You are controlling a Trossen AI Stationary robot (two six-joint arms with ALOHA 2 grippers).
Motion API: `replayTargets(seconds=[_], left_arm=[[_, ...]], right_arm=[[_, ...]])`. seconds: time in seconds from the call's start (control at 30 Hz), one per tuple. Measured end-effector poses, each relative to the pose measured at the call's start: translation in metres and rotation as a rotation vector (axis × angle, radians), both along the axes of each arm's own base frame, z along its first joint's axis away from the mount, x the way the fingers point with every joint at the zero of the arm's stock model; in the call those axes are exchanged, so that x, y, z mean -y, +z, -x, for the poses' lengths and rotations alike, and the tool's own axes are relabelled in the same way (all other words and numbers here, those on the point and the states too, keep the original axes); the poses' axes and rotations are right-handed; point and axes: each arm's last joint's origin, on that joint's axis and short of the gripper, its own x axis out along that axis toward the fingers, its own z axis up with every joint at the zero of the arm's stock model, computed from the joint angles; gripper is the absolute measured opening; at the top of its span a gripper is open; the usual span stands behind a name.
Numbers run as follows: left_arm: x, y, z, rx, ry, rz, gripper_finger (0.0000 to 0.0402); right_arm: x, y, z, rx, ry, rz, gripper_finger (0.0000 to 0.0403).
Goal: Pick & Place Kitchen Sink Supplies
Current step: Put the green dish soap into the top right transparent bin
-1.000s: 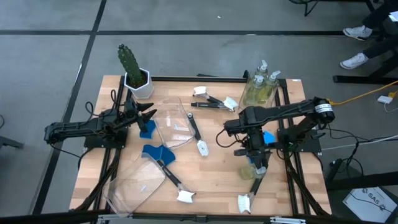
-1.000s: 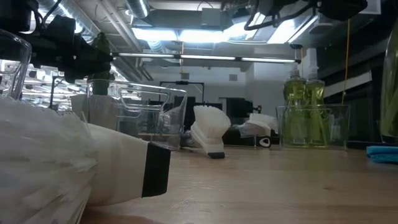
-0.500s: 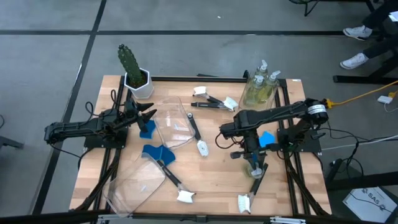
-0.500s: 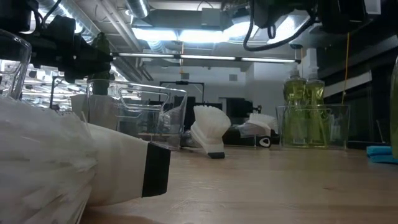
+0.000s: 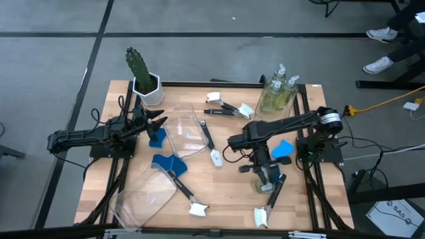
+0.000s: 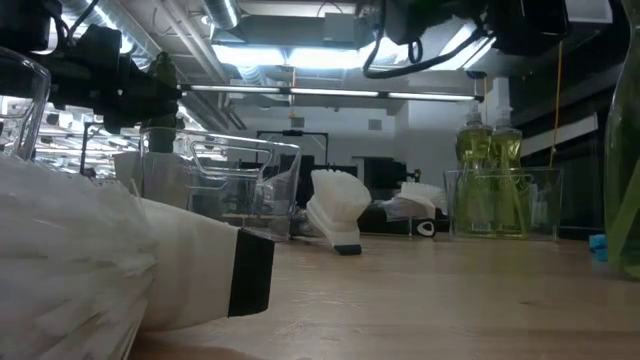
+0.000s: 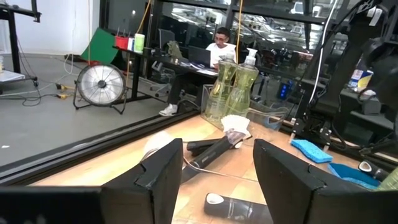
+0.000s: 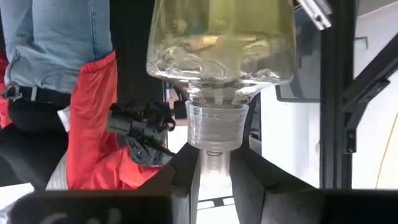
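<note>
My right gripper is clamped on a soap bottle, both fingers pinching the narrow neck just under the clear collar, and the yellowish body fills my right wrist view. From above, that gripper hangs over the right half of the table, just near of the blue sponge lying by my right arm's base. A dish brush lies just beneath and near of the gripper, its white head toward the near edge. In the low view the bottle I hold shows only as a green sliver at the right edge.

My left gripper waits at the left side, fingers about half open with nothing between them. It points at the clear bin lying tipped in the middle, and a second blue sponge sits just beside its tips.

Two more soap bottles stand upright in a clear bin at the far right corner. Two brushes lie near the far edge, another brush lies beside the tipped bin. A third sponge sits left of centre, next to a second clear bin on its side near the near-left corner. A cactus stands at the far left corner.
</note>
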Motion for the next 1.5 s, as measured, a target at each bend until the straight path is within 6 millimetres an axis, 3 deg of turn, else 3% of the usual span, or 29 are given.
replayTargets(seconds=[0.3, 0.77, 1.5], left_arm=[[0.000, 0.000, 0.000, 0.001, 0.000, 0.000, 0.0191], [0.000, 0.000, 0.000, 0.002, 0.000, 0.000, 0.0190], [0.000, 0.000, 0.000, 0.002, 0.000, 0.000, 0.0190]], right_arm=[[0.001, -0.007, -0.007, 0.008, -0.008, -0.018, 0.0069], [0.013, -0.008, -0.010, 0.033, -0.040, -0.011, 0.0116], [0.029, -0.009, -0.012, 0.092, -0.071, -0.011, 0.0249]])
